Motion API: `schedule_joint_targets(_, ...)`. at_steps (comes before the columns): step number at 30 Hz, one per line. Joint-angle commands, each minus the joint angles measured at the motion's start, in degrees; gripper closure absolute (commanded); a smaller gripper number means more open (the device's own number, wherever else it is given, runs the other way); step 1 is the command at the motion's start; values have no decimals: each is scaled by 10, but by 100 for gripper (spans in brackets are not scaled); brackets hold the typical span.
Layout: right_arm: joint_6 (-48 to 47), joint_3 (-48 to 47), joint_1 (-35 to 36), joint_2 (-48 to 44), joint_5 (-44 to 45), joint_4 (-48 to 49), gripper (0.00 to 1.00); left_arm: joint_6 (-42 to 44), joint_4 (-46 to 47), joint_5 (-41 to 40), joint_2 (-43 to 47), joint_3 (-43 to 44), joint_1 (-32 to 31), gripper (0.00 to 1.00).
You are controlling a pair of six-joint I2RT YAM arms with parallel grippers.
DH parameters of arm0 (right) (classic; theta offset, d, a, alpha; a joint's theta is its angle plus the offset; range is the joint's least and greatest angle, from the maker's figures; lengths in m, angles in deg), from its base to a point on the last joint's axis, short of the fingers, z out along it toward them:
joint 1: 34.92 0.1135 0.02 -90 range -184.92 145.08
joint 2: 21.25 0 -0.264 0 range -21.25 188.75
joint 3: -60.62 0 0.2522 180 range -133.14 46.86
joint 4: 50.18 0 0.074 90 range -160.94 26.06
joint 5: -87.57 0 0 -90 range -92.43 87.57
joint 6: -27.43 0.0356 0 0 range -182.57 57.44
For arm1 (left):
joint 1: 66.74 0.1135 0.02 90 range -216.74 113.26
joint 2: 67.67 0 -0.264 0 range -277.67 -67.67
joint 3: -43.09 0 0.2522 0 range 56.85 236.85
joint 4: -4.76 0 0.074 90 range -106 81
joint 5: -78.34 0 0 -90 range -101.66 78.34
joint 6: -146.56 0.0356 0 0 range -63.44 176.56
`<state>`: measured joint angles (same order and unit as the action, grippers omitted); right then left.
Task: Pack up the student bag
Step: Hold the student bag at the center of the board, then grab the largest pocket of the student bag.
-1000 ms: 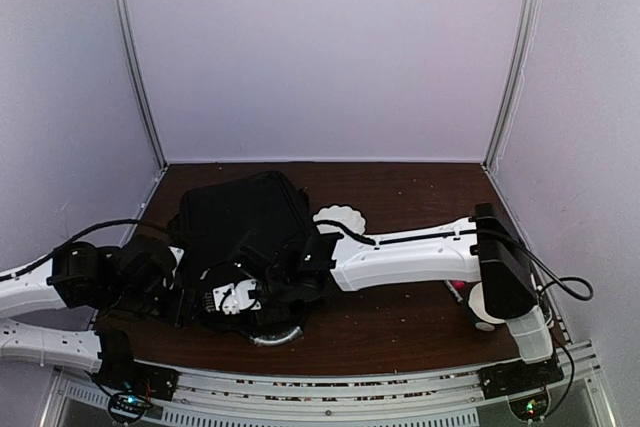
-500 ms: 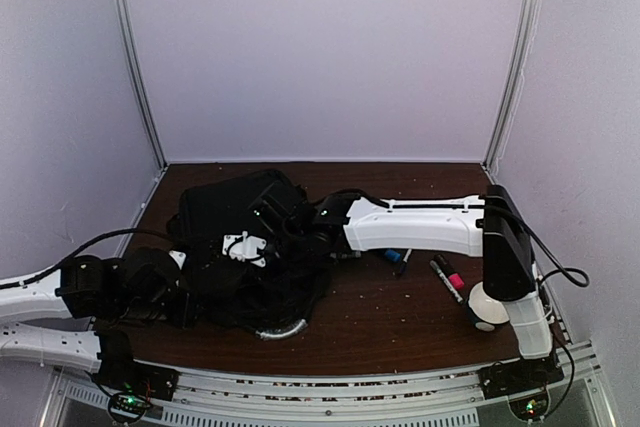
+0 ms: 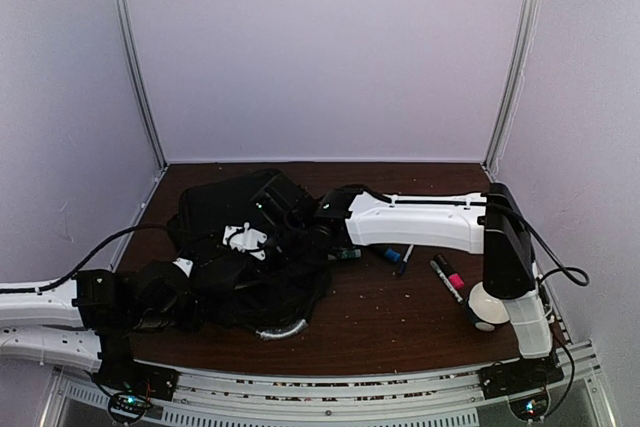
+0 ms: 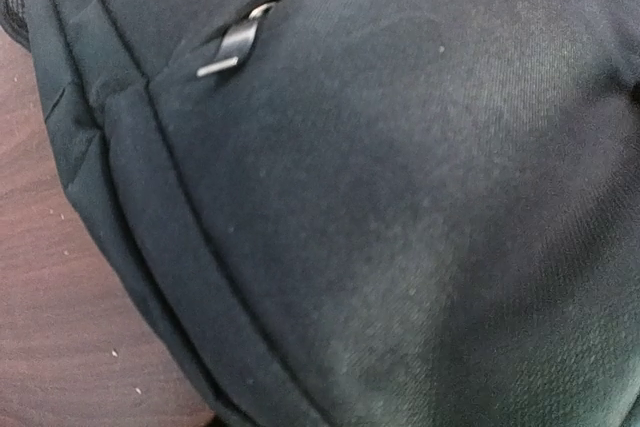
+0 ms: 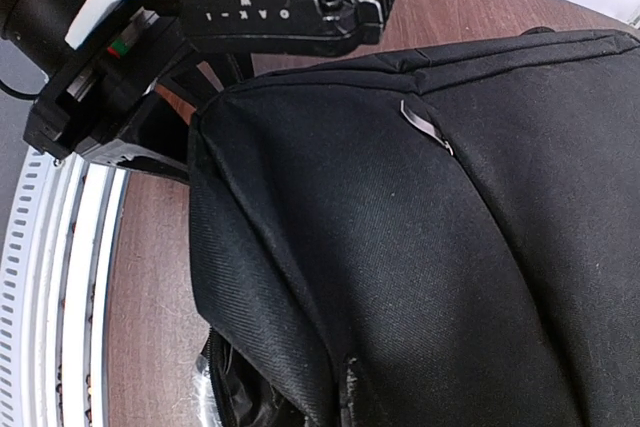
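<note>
The student bag (image 3: 250, 217), a large black fabric backpack, lies crumpled at the left-centre of the brown table, its silvery handle (image 3: 281, 331) at the near edge. My right gripper (image 3: 238, 250) rests on top of the bag. In the right wrist view the bag (image 5: 420, 277) fills much of the frame and a fold runs down to where the jaws are, so it looks pinched; the fingers are hidden. My left gripper (image 3: 195, 299) presses against the bag's near-left side. The left wrist view shows bag fabric (image 4: 400, 207), a metal zip pull (image 4: 234, 47) and a strip of the table.
On the table right of the bag lie a dark pen (image 3: 346, 254), a blue marker (image 3: 396, 256), a black and pink marker (image 3: 448, 278) and a white roll (image 3: 487, 309) by the right arm's base. Grey walls enclose the table.
My right gripper has moved away from the near edge up over the bag, uncovering the markers. My left arm has shifted slightly nearer. The white disc behind the bag no longer shows.
</note>
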<state>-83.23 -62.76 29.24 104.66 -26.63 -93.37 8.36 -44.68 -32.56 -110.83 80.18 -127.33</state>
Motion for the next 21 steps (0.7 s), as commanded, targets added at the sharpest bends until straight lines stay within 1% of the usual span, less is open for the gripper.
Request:
schedule_joint_targets(1,12,-23,-4,-30,-19,6,94,30,53,-32,-11,-5,-2,67)
schedule_joint_targets(4,14,-23,-4,-29,-21,5,94,37,61,-47,-19,-7,-2,75)
schedule_joint_targets(12,18,-23,-4,-29,-23,7,94,57,56,-59,-25,-7,-2,88)
schedule_joint_targets(17,24,-29,-5,-24,-21,7,94,61,43,-34,-20,-1,-2,99)
schedule_joint_targets(21,27,-39,-7,-19,-13,5,94,65,28,9,-23,6,-2,100)
